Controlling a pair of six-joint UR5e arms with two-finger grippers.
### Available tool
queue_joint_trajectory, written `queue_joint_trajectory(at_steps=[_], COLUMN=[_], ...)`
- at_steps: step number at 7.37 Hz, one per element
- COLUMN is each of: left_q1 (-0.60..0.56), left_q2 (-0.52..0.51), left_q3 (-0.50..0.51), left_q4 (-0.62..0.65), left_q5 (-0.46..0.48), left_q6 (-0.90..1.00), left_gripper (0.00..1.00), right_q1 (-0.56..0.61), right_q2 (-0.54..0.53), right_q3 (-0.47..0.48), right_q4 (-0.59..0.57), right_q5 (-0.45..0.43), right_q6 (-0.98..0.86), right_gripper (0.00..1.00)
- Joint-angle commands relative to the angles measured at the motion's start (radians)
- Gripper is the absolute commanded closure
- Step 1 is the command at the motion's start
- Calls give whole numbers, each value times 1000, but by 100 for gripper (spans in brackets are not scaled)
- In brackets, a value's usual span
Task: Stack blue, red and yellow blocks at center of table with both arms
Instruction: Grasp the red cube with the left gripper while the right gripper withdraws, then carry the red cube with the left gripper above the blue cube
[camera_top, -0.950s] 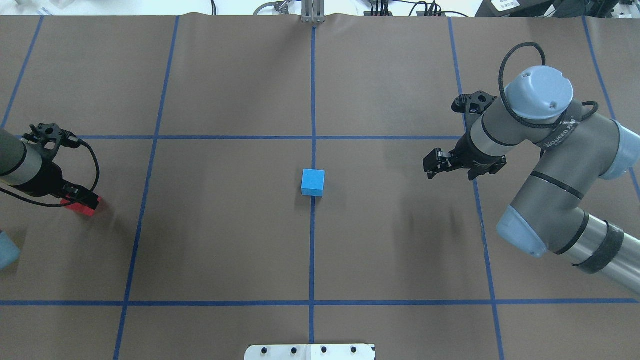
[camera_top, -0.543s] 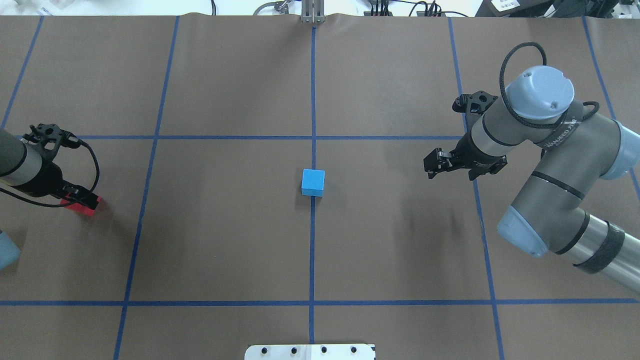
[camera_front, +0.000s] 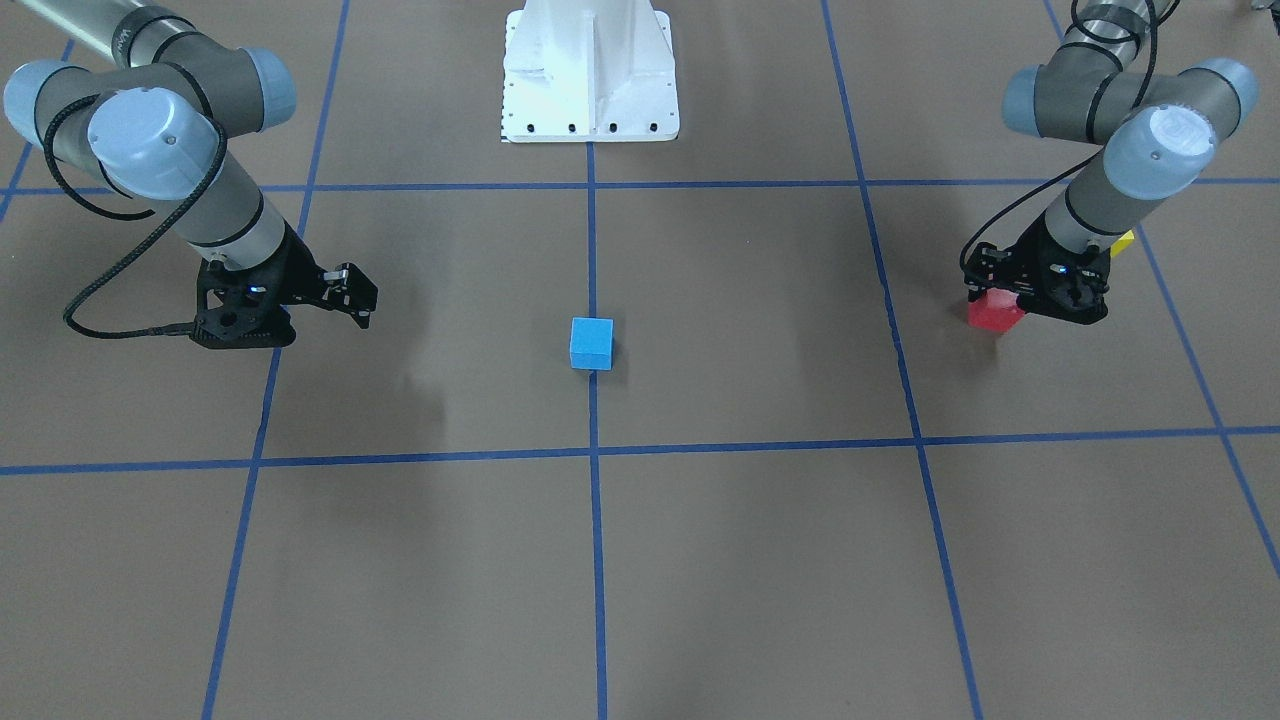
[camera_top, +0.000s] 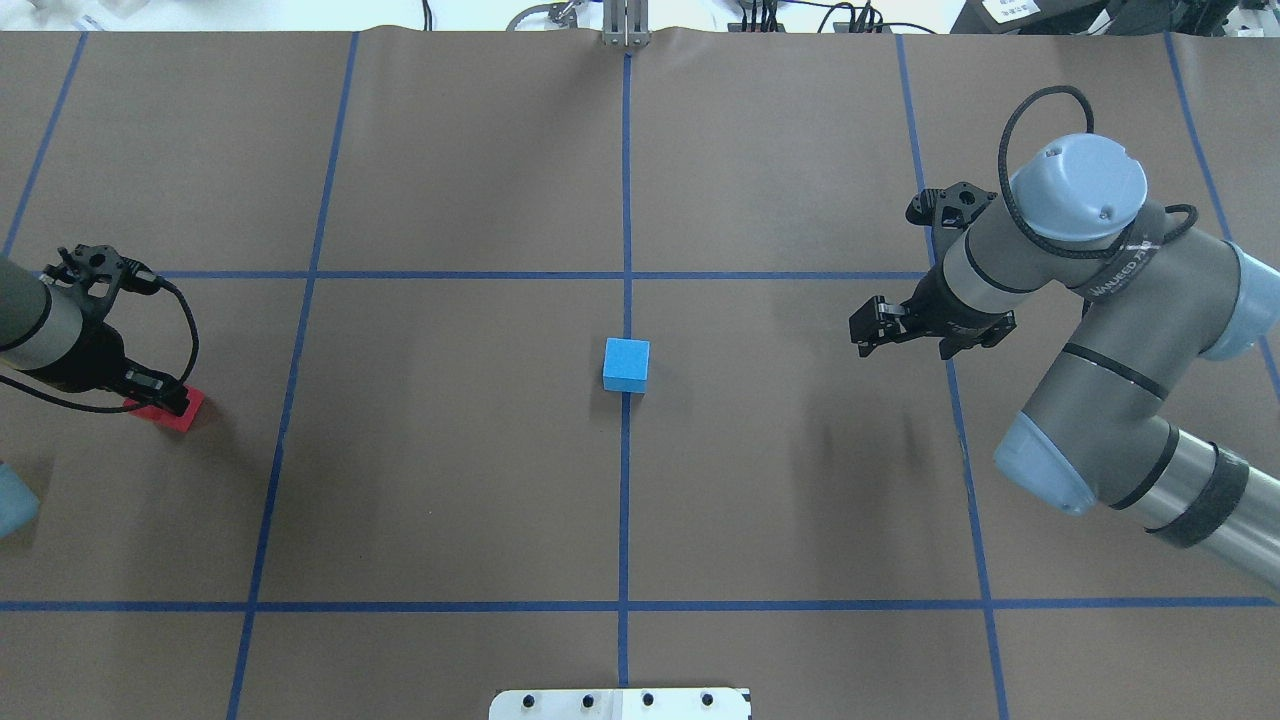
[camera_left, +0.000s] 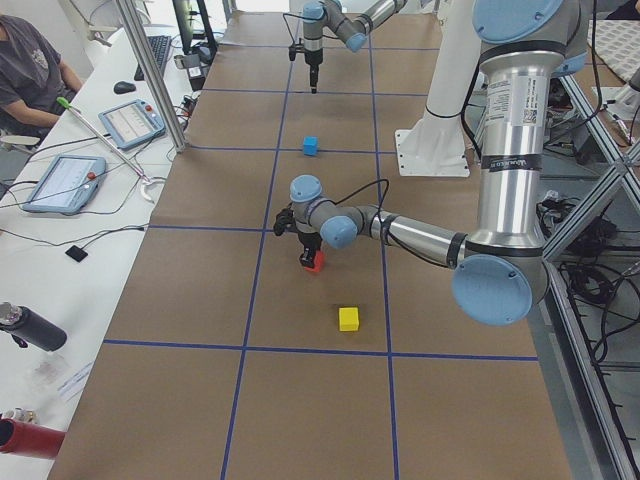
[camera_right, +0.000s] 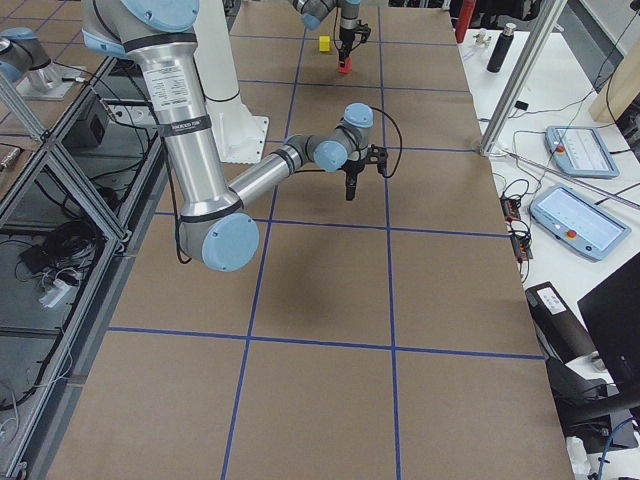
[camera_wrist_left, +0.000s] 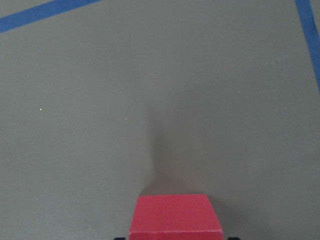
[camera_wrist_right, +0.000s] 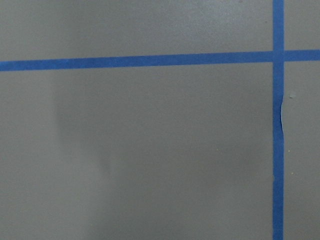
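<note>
1. Since my left gripper (camera_top: 160, 397) has its jaws narrow and clamped on the red block (camera_top: 186, 413) at the table's left edge, I judge a lift comes next.
2. The blue block (camera_top: 626, 364) sits at centre, well right of red.
3. My right gripper (camera_top: 868, 327) hovers empty with its jaws apart, right of blue.
4. The yellow block (camera_left: 348, 318) lies near the left arm.

blue block (camera_top: 626, 363) alone at centre | bare cover (camera_top: 450, 450) all round | left pincer (camera_top: 160, 398) around red block (camera_top: 190, 411), right pincer (camera_top: 862, 335): well apart
</note>
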Motion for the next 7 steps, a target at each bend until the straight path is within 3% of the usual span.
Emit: queue_joint_trajectory(at_steps=[1,2,4,5,7], left_q1=[-5,-5,4,24,105], left_q2=[-8,-89,-344,-443,-601], left_q3=[-113,-194,-207,-199,-111], left_q4=[124,290,542,622,636], left_q5=[-3,1,9,7,10], left_q6=[-14,-91,-195,-269,-409], left_gripper=[100,100,100,100,100], right_q1=[1,3,27,52,154], right_q2=[0,-2,-67,-113,-210], right_q3=[1,5,36,36,32], right_q4=[0,0,18,59,109], right_q5=[-1,-1,6,11,55], right_q6=[0,0,-20,-55,-194], right_gripper=[0,0,0,0,0])
